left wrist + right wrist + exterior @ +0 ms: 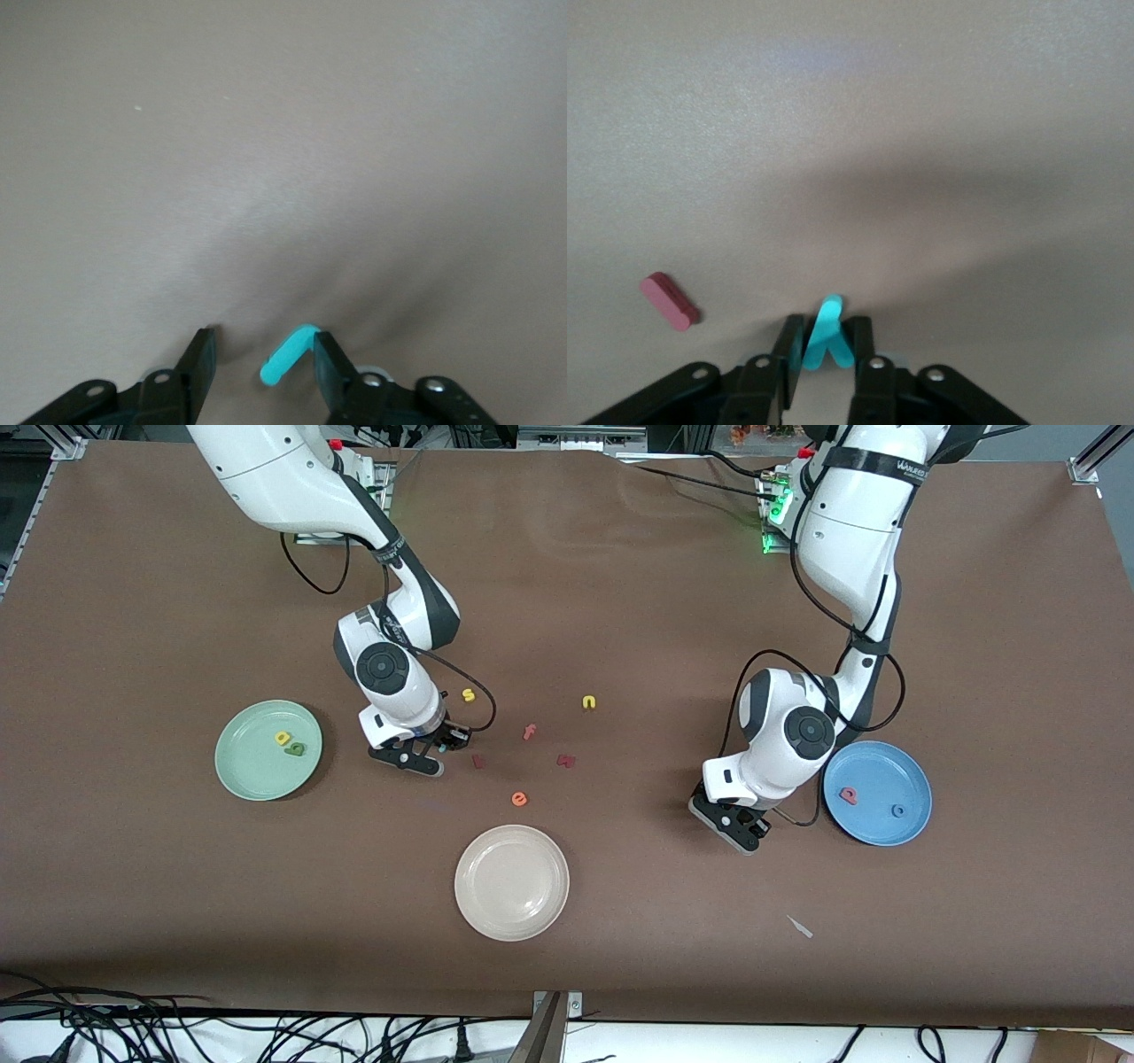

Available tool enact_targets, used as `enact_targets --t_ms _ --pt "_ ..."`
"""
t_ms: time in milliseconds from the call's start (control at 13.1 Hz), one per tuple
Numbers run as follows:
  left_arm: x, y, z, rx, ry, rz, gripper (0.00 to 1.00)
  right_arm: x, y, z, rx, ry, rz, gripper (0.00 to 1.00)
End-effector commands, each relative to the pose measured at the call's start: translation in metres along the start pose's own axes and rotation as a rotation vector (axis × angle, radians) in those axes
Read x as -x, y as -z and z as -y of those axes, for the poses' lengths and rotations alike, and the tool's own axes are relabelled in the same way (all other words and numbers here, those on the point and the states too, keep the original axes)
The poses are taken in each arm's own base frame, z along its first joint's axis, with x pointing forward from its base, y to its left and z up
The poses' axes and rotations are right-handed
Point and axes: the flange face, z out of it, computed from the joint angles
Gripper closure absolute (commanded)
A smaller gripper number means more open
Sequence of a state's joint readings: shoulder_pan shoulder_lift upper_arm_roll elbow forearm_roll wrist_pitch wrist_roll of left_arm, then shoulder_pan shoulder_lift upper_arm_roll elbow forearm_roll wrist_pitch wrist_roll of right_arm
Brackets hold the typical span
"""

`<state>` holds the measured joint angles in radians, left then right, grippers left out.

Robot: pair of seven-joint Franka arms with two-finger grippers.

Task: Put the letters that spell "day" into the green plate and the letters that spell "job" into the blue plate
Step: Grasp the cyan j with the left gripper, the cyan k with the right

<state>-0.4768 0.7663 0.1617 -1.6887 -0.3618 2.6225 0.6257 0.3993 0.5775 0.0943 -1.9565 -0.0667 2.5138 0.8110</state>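
The green plate [239,775] lies toward the right arm's end and holds a yellow "a" [283,738] and a dark green "d" [295,749]. Beside it, low over the table, my right gripper [446,744] [827,323] is closing on the light teal "y" [828,341], which stands on edge between the fingers. The blue plate [886,766] lies toward the left arm's end with the pink "b" [849,796] and the dark blue "o" [897,810] in it. My left gripper [749,834] [263,335] is down beside that plate, its jaws apart. The teal "j" [285,356] leans against one finger only.
Loose letters lie mid-table: a yellow "s" [469,695], a yellow "n" [588,702], a pink "f" [529,732], two dark red letters [478,761] [565,760] and an orange "e" [519,799]. A cream-white plate [511,882] sits nearer the camera.
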Motion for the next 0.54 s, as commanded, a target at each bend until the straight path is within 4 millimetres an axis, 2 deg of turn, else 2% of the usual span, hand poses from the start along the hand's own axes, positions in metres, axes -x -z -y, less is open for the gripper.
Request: enact_targets --t_ms 0,153,230,459 --pt "-0.002 0.022 0.009 0.029 0.017 0.024 0.37 0.0 -0.005 0.005 -0.005 0.009 0.011 1.0" --pt "-0.002 0.025 0.009 0.036 0.019 0.03 0.37 -0.014 0.011 0.006 0.025 0.002 0.038 1.0" --pt "-0.001 0.023 0.008 0.038 0.023 0.035 0.37 -0.024 0.028 0.009 0.059 0.024 0.072 1.0" --pt "0.007 0.011 -0.005 0.049 -0.009 0.065 0.37 -0.044 0.056 -0.009 0.115 0.145 0.142 1.0"
